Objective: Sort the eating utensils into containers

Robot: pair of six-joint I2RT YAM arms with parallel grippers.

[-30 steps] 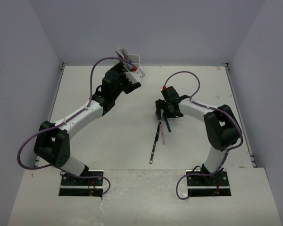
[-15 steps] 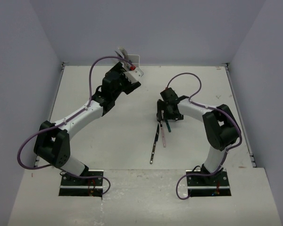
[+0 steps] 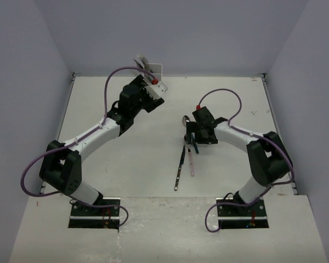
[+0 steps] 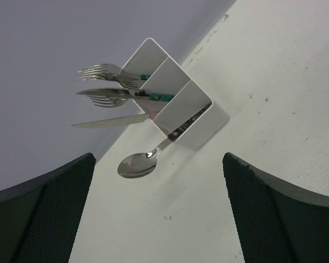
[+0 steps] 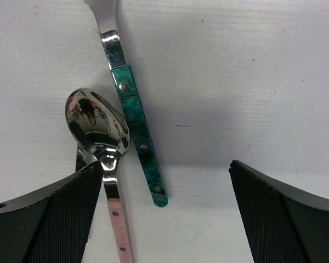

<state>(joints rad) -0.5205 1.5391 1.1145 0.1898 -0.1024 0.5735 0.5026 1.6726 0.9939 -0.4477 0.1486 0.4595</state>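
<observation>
The white holder (image 4: 178, 107) stands upright by the back wall and holds forks, two knives (image 4: 107, 122) and a black-handled spoon (image 4: 137, 164). It also shows in the top view (image 3: 155, 76). My left gripper (image 4: 159, 219) is open and empty just short of the holder. My right gripper (image 5: 164, 219) is open low over loose utensils on the table. Between its fingers lie a pink-handled spoon (image 5: 98, 129) and a teal-handled utensil (image 5: 140, 145). A black-handled utensil (image 3: 179, 169) lies beside the pink spoon (image 3: 191, 161) in the top view.
The white table (image 3: 126, 164) is walled in by grey panels at the back and sides. Purple cables loop off both arms. The left arm (image 3: 93, 137) stretches diagonally toward the back wall.
My right gripper has shifted a little right and nearer, uncovering the teal-handled utensil's head. The left arm and the holder have hardly moved.
</observation>
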